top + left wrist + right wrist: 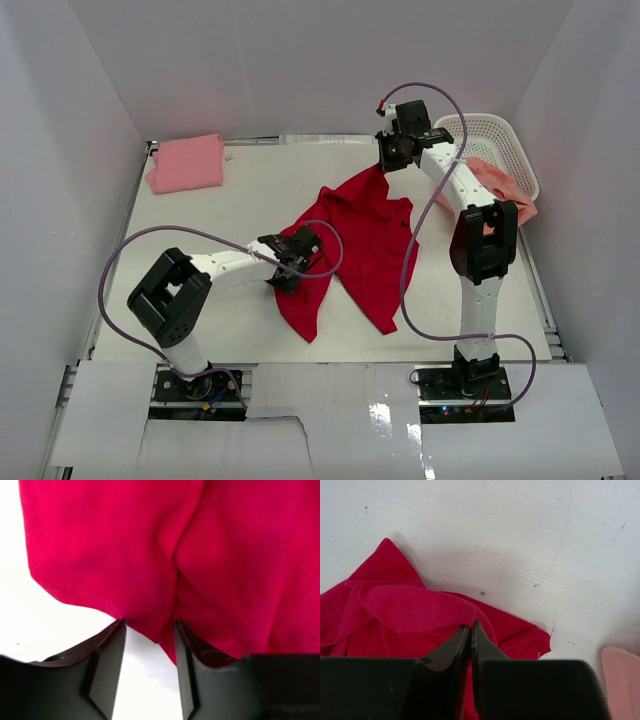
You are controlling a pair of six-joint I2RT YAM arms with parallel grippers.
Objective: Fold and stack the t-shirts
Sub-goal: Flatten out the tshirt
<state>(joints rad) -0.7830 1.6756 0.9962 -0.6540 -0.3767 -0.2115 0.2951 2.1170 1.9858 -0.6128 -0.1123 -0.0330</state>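
Note:
The bright red t-shirt (355, 240) lies crumpled and partly spread in the middle of the table. My right gripper (388, 160) is at its far corner, shut on a raised fold of the red cloth (420, 610); its jaws (471, 627) are pressed together. My left gripper (290, 262) is at the shirt's near left edge, open, with the red hem (150, 580) hanging between its fingertips (149, 630). The light pink t-shirt (186, 162) lies folded at the back left. The salmon-peach t-shirt (505, 185) is draped over the basket's near side.
A white lattice basket (490, 140) stands at the back right by the wall. White walls close in the table on three sides. A purple cable loops over each arm. A strip of salmon-pink cloth (622, 680) shows at the right wrist view's lower right corner.

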